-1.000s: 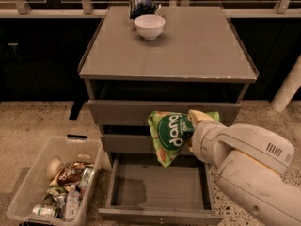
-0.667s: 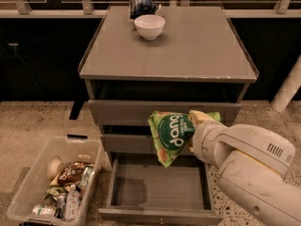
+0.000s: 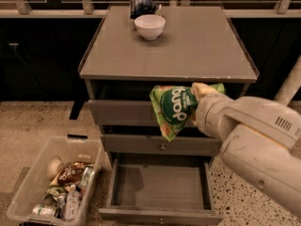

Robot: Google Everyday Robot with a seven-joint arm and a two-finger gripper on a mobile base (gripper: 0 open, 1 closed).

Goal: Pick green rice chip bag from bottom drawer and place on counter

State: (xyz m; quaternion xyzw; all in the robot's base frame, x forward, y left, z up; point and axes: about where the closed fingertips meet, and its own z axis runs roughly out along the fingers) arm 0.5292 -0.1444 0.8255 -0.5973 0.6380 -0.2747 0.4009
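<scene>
The green rice chip bag [image 3: 173,108] hangs in the air in front of the upper drawers, just below the counter's front edge. My gripper [image 3: 200,94] is shut on the bag's right side, with the white arm reaching in from the lower right. The bottom drawer [image 3: 160,188] is pulled out and its grey floor is bare. The counter [image 3: 197,46] is the flat grey top of the cabinet, above the bag.
A white bowl [image 3: 149,26] and a dark blue bag [image 3: 141,4] sit at the counter's back left. A clear plastic bin [image 3: 28,187] with snacks and cans stands on the floor at lower left. A railing runs behind the cabinet.
The bag and my gripper have risen a little, closer to the counter's front edge. The drawer and counter items have not moved.
</scene>
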